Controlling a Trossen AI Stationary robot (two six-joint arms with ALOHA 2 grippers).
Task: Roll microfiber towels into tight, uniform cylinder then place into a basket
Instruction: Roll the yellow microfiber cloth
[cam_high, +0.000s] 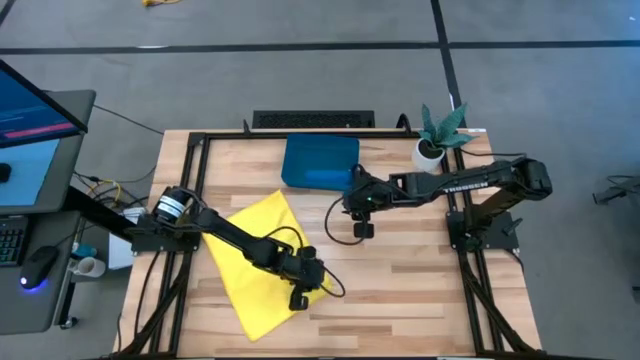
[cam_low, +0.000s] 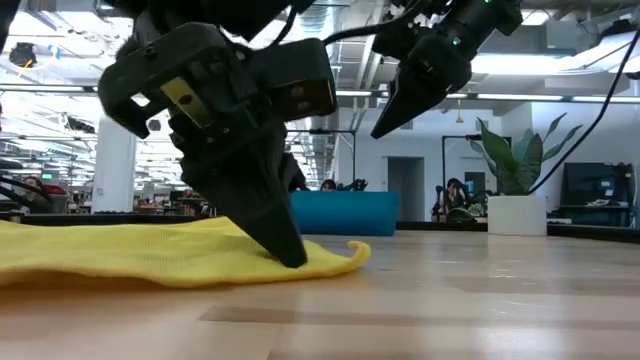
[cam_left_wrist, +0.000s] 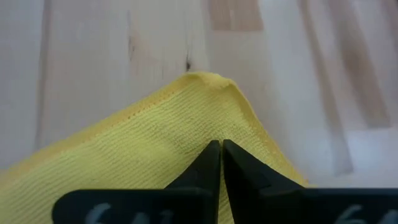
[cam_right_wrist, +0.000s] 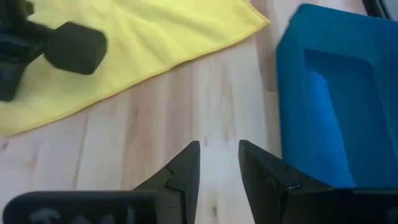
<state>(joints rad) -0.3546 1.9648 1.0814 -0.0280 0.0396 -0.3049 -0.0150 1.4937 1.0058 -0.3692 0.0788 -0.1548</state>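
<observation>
A pale wooden tabletop is sitting on a grey floor crossed by dark lines. A monitor is glowing beside it. Ceiling lights are shining over a white-walled office beyond the jaws.

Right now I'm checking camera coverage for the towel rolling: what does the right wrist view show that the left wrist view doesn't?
Only the right wrist view shows the basket with blue cloth in it, the open right gripper above bare table, and part of the left arm. Only the left wrist view shows the left gripper shut on the yellow towel near its corner. Both show that towel and the wood.
</observation>
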